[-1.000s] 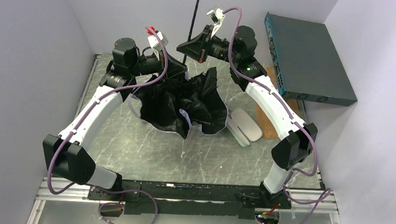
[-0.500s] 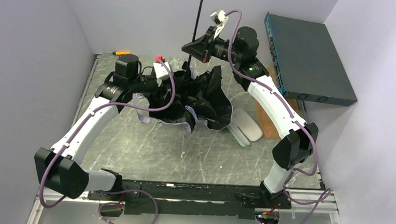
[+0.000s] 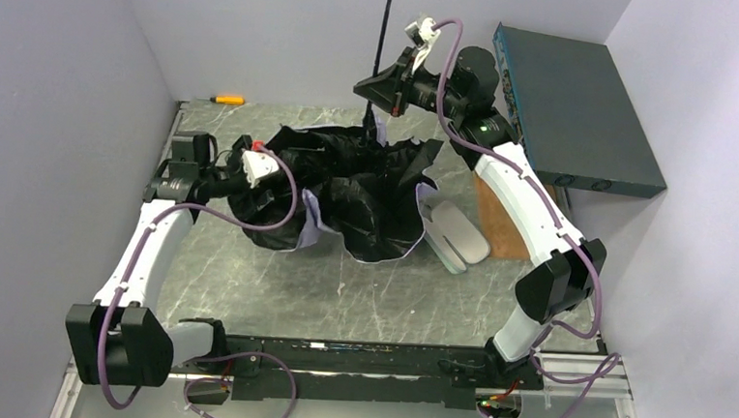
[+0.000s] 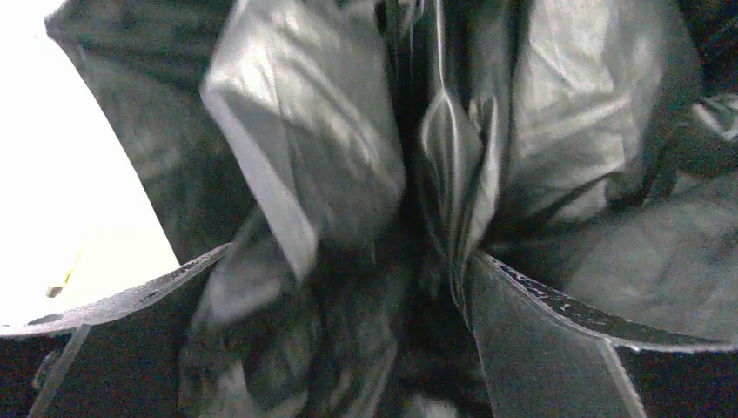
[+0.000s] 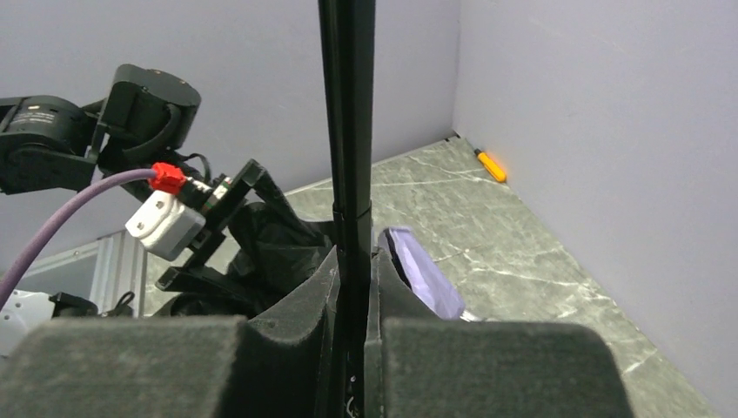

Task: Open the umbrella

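One umbrella [image 3: 366,194] sprawls half-spread, black lining up, toward the far middle of the marbled surface [image 3: 274,281], its thin shaft [image 3: 384,45] standing upright. Above the canopy the right fingers [image 5: 287,340] are clamped tight round that shaft. On the left side, the left fingers [image 4: 557,340] are spread wide, with folds of lining bunched between them. A pale oval case [image 3: 453,236] lies just right of the canopy.

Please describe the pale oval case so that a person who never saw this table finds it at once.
On the grey marble table, find the big crumpled black umbrella in the middle. The case lies flat at its right edge, beside a brown block. It alone is smooth, pale and oval.
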Action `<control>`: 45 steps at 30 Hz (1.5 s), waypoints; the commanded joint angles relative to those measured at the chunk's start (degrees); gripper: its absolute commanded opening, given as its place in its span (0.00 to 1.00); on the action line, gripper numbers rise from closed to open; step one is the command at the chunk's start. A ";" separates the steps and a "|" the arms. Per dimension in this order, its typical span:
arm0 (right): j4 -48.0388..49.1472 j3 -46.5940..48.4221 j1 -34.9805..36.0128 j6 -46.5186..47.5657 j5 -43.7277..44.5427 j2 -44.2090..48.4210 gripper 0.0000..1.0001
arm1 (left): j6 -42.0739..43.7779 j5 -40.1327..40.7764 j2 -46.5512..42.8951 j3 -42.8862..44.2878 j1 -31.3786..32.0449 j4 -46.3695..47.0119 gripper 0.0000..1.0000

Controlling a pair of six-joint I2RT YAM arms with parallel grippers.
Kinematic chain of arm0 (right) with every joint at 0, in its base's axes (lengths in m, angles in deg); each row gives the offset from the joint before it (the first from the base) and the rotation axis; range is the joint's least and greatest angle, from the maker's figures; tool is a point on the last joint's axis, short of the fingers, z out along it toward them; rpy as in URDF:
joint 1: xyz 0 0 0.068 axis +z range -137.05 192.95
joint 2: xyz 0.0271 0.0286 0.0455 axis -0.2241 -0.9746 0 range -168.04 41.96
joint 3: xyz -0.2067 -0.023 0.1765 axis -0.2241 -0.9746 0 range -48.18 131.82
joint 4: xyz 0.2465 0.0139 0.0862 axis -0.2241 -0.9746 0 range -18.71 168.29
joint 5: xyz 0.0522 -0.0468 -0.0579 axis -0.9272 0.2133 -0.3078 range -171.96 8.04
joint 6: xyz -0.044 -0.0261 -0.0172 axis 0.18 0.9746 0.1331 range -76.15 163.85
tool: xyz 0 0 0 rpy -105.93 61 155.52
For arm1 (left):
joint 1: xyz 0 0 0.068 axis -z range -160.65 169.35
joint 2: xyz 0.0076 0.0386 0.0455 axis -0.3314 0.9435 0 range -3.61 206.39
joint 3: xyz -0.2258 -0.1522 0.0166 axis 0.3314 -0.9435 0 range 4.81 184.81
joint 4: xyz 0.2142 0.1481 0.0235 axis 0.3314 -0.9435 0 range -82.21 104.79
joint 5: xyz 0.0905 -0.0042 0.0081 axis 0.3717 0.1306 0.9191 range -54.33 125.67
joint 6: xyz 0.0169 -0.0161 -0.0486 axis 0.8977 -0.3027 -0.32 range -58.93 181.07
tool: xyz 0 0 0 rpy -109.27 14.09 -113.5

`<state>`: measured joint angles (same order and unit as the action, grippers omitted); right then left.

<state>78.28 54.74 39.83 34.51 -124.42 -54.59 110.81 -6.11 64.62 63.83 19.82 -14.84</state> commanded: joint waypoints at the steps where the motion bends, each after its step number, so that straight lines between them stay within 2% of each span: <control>1: 3.54 2.58 -1.53 1.75 0.48 3.40 0.00 | 12.23 -2.14 -1.32 -0.76 -3.03 -5.58 1.00; 4: 4.09 1.64 -1.61 1.75 -0.03 3.46 0.00 | 9.80 -7.14 -2.31 2.64 -3.14 -5.92 1.00; 8: 3.66 1.27 -0.19 1.90 -3.25 2.91 0.00 | -7.64 -15.64 -3.72 10.48 -1.87 0.71 1.00; 11: 4.27 -0.93 1.93 4.56 -2.87 3.50 0.00 | -17.13 -16.62 -2.99 17.33 1.23 4.64 0.98; 13: 2.98 -0.44 3.68 6.25 -2.03 3.16 0.00 | -24.07 -15.57 -2.46 18.73 3.23 10.35 0.88; 14: 3.11 -0.38 4.27 6.55 -1.60 3.05 0.00 | -27.29 -14.30 -2.36 18.40 4.26 13.98 0.76; 16: 5.24 -1.14 4.98 4.99 -0.63 3.21 0.00 | -30.83 -10.96 -1.87 17.03 7.16 18.85 0.57; 19: 5.62 -0.13 5.84 3.46 -1.15 2.85 0.00 | -26.46 -8.57 0.20 16.56 11.42 16.29 0.38; 26: 10.21 -1.97 6.25 -0.16 -3.06 4.53 0.00 | -26.63 -4.88 1.48 7.94 12.10 19.49 0.29; 31: 13.27 -1.49 6.21 -3.13 -7.19 5.32 0.00 | -29.41 -1.30 4.36 3.94 10.50 21.45 0.32; 37: 10.56 1.35 6.17 -3.15 -12.37 5.41 0.00 | -35.18 7.94 10.97 5.49 0.49 24.83 0.40; 39: 9.62 1.41 5.88 -2.58 -13.11 5.71 0.00 | -34.29 7.94 12.81 6.50 -2.31 24.82 0.48; 42: 7.65 1.78 5.46 -2.11 -11.39 5.51 0.00 | -30.62 7.59 14.43 7.83 -3.30 23.07 0.60; 43: 7.01 2.07 5.21 -2.11 -10.17 5.17 0.00 | -29.69 5.91 14.32 8.23 -3.59 22.58 0.67; 45: 4.78 2.69 5.21 -0.75 -6.05 4.56 0.00 | -28.66 1.60 12.33 7.88 -4.03 23.81 0.75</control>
<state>83.28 52.22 45.92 33.81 -132.83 -53.56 78.07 -3.57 78.96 69.34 17.64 7.56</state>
